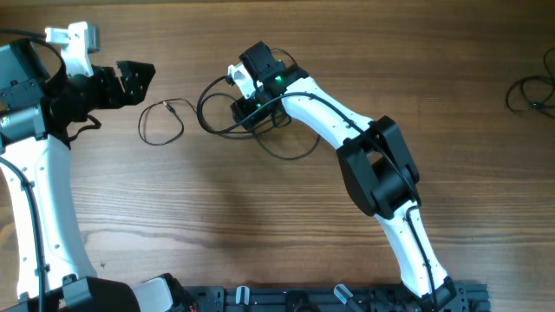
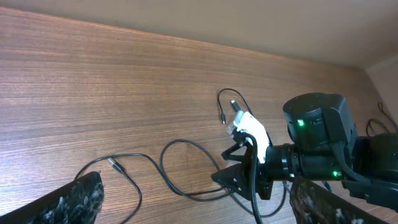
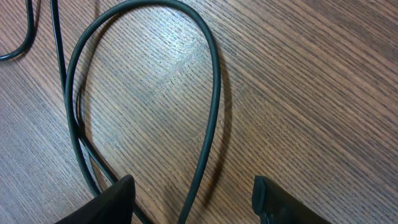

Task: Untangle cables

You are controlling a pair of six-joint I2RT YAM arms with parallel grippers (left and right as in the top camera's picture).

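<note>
Found the cables lying slack on the wood-grain worktop, mostly in the upper middle of the overhead frame. Traced one wide curve bulging out left of the right claw, then a lower loop sagging below and right of it. Noted a small loop further left, closed into a rough ring with a plug end at its top, joined to the wide curve by a strand. Spotted a far bundle alone at the upper right edge, well apart from everything else.

Saw the right claw planted over the tangle, reaching in from the lower right on the white-and-black right arm. Checked its own camera: fingers spread toward the two lower corners, pinching nothing. Followed one leg of a hairpin bend down between them. Lost the other leg, and a second strand beside it, behind the lower-left finger.

Placed the left claw in the upper left of the overhead frame, just left of the small loop, not touching it. Confirmed from its wrist view fingers set wide apart at the lower corners, gripping nothing, with a plug end on the wood between them. Made out a short curl with tiny plug ends higher in that frame.
</note>
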